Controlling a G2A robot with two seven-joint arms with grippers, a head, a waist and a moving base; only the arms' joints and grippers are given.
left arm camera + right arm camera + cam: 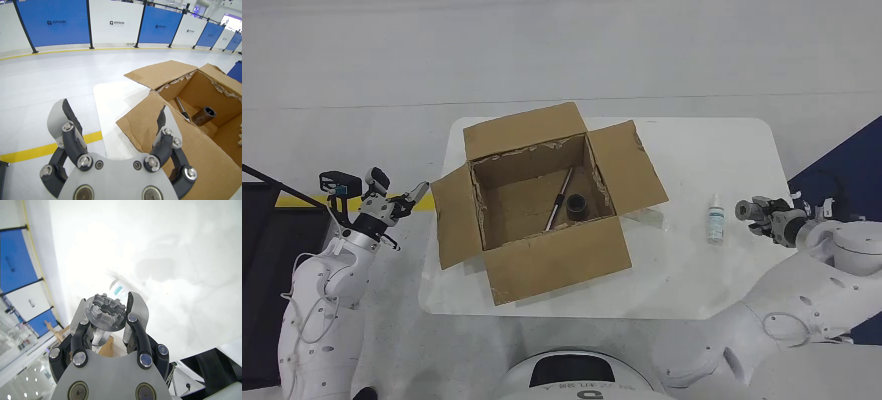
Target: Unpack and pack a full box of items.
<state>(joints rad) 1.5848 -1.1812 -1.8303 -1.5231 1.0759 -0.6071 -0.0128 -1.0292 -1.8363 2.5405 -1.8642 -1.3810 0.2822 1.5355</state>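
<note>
At the desk's [692, 270] right end the right gripper [106, 299] pinches a toothed metal part [105, 312] near the bottle [715, 218] still set out, while a rod [181, 106] and a dark sleeve [204, 116] lie in the box [542, 262] and the left gripper [113, 106] hangs spread beside it, so packing looks about half done.

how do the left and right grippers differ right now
The left gripper is open and empty; the right gripper is shut on a grey toothed metal part. The left sits by the cardboard box; the right beside the small bottle. Both share the same build.
</note>
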